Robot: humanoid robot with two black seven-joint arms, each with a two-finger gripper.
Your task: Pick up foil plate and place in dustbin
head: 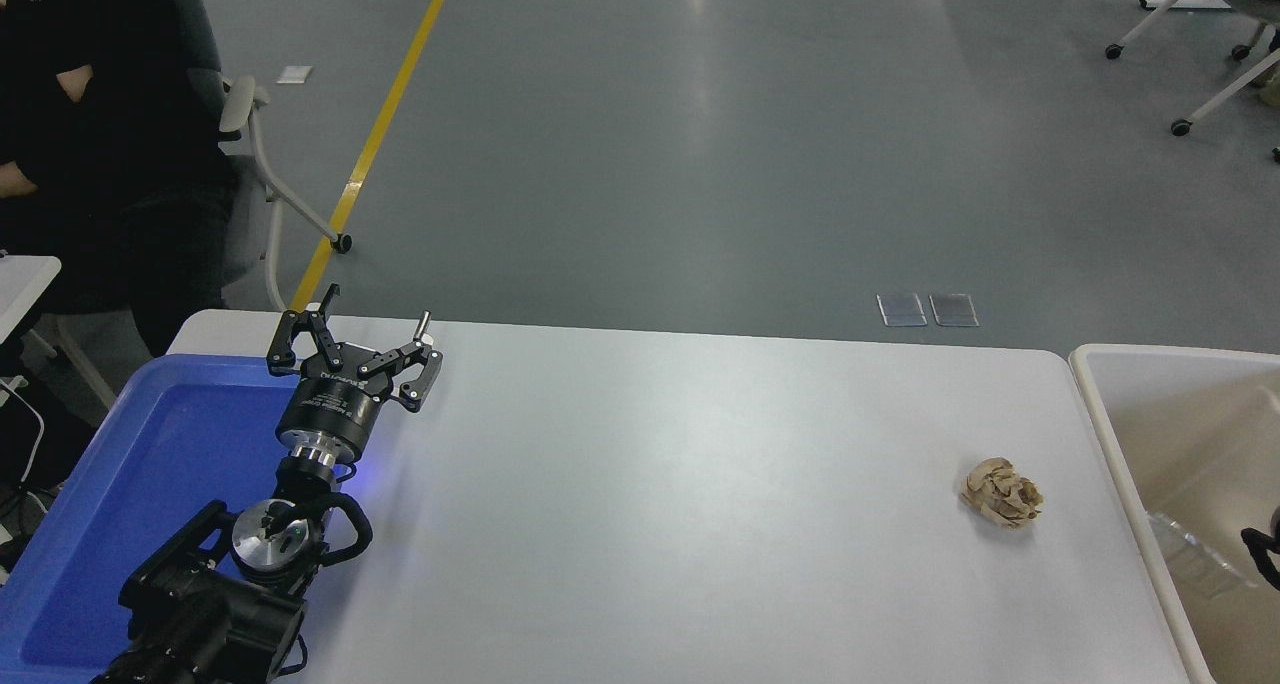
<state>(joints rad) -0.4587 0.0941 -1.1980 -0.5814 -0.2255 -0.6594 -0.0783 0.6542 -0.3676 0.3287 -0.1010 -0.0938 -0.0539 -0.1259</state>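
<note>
A white tabletop (640,484) is seen from above. Off its right edge stands the dustbin (1100,414), with an off-white rim and beige inside. Low in the bin a pale, glinting, rectangular shape can be made out, probably a clear plastic bottle, though it is too faint to be sure. A black part of the right arm (1262,549) is seen at the picture's right edge, over the bin; whether its pincer is spread or pressed together cannot be told.

At the tabletop's near left corner a blue tray (130,464) is set. Over its right rim the left arm is parked, its pincer (375,326) spread wide near the far left corner.

A crumpled brown paper ball (1002,492) lies near the right edge, just beside the bin.

Beyond the far edge, grey floor (700,144) with a yellow line (385,114) is shown. A person in black (90,144) is seated at the far left, and wheeled chair legs (1190,54) are seen at the far right.
</note>
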